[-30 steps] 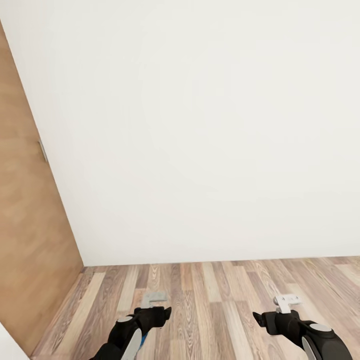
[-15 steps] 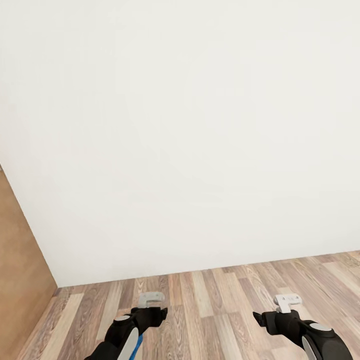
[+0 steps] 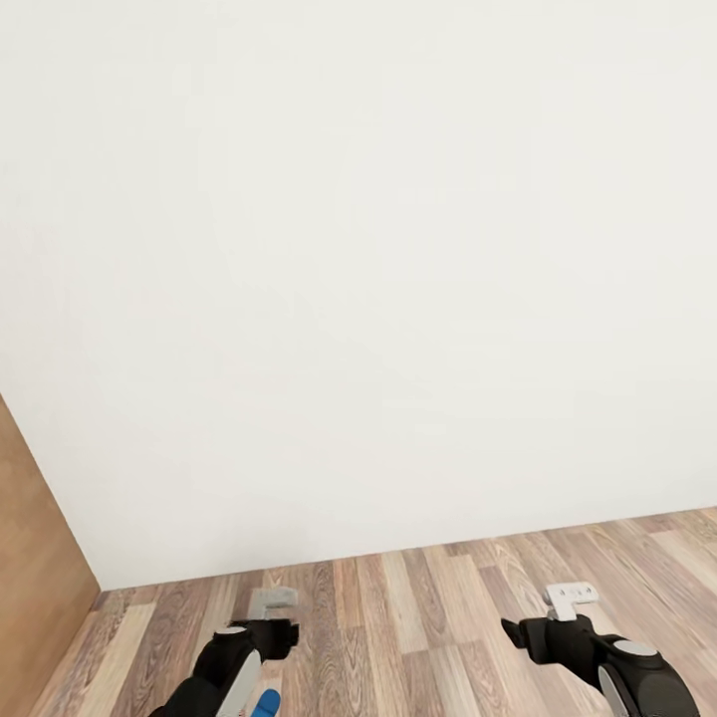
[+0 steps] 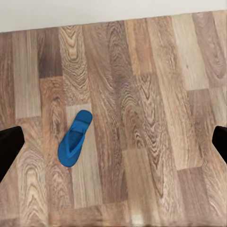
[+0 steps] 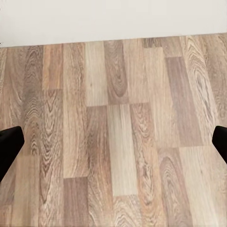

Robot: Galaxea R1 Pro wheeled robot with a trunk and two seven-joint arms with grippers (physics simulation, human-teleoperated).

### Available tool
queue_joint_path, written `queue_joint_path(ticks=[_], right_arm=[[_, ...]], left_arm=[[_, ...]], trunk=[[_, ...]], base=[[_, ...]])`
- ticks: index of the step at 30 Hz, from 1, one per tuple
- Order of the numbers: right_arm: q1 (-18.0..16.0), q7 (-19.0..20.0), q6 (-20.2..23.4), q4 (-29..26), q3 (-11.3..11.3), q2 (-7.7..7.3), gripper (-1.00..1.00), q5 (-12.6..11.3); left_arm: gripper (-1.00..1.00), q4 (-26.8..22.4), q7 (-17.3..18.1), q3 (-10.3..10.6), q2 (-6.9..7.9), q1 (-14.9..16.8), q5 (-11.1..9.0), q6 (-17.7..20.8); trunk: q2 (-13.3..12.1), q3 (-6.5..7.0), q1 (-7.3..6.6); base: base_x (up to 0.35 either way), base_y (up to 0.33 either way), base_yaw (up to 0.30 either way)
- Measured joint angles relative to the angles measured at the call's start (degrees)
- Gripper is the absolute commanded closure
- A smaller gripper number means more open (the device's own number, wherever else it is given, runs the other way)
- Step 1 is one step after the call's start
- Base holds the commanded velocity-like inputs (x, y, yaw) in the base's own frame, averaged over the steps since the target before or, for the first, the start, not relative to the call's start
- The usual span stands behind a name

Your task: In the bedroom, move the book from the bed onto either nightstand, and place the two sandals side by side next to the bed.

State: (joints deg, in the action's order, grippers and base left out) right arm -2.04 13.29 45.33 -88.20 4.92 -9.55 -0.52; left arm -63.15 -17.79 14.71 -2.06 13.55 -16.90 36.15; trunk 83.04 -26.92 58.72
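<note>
One bright blue sandal (image 4: 74, 138) lies flat on the wood-plank floor, seen in the left wrist view below and between the spread fingers. Its tip (image 3: 267, 702) peeks out beside my left arm at the bottom of the head view. My left gripper (image 3: 267, 635) hovers above the floor over the sandal, open and holding nothing. My right gripper (image 3: 525, 632) hangs open over bare planks with nothing between its fingers (image 5: 9, 142). The book, the bed and the nightstand are out of view.
A plain white wall (image 3: 378, 279) stands close ahead and meets the plank floor (image 3: 428, 607) just past the grippers. A brown wood panel (image 3: 35, 538) closes off the left side.
The camera has turned, so the brown panel slid far to the left. My left gripper has shifted left and lower in the picture, and the sandal's blue tip now shows more.
</note>
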Motion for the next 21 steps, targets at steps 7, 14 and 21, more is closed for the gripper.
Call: queue_joint_path(ticks=[7,14,21], right_arm=[[-2.0,1.7,3.7,-2.3,0.0,0.0,-1.0,-0.1],[-8.2,9.3,13.1,-4.0,0.2,-0.57,-1.0,0.0],[-14.2,14.8,14.4,-4.3,0.5,-0.51,-1.0,-0.1]], left_arm=[[-1.0,-0.5,-6.3,-5.2,0.73,1.7,-0.5,6.9],[-1.0,0.3,-7.2,-8.5,0.77,3.2,-0.9,11.9],[-1.0,22.8,0.0,-9.1,1.38,17.8,-0.3,10.7]], trunk=[[0.0,0.0,0.0],[2.8,-1.25,1.54],[5.6,-2.49,3.08]], base=[[0.014,0.002,-0.001],[0.002,0.0,0.0],[0.0,0.0,0.0]])
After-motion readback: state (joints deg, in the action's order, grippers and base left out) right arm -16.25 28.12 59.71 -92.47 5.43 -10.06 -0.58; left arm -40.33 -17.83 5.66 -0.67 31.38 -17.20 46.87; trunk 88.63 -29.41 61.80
